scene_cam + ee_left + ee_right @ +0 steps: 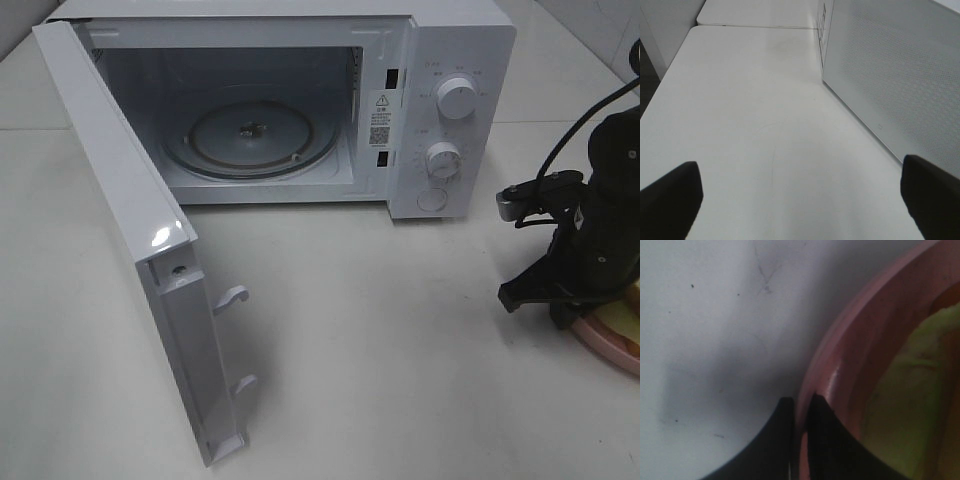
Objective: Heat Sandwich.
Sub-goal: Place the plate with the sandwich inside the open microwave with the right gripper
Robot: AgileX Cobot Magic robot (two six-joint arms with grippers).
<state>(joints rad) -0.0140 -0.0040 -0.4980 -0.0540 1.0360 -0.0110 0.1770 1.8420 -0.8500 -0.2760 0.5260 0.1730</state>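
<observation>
Two black fingers of the right gripper (800, 405) are pinched together on the rim of the plate (850, 355), one finger outside the pink edge and one inside it, with only the thin lip between them. The sandwich (912, 390) lies on that plate, showing pale green lettuce just past the rim; its bread is mostly out of view. From the high camera the plate sits on the white table (380, 350) at about four o'clock from the microwave (455, 60), cut off by the picture's edge, and the right arm stands over its near-left rim. The microwave's door (120, 220) hangs wide open, swung out toward seven o'clock, and the round glass tray (250, 135) inside is bare. On the front panel, at three o'clock from the cavity, are two white knobs (457, 98), one above the other, over a round button (433, 199). The left gripper (800, 200) has its jaws spread wide with nothing between them, above bare tabletop beside the door's dotted panel.
</observation>
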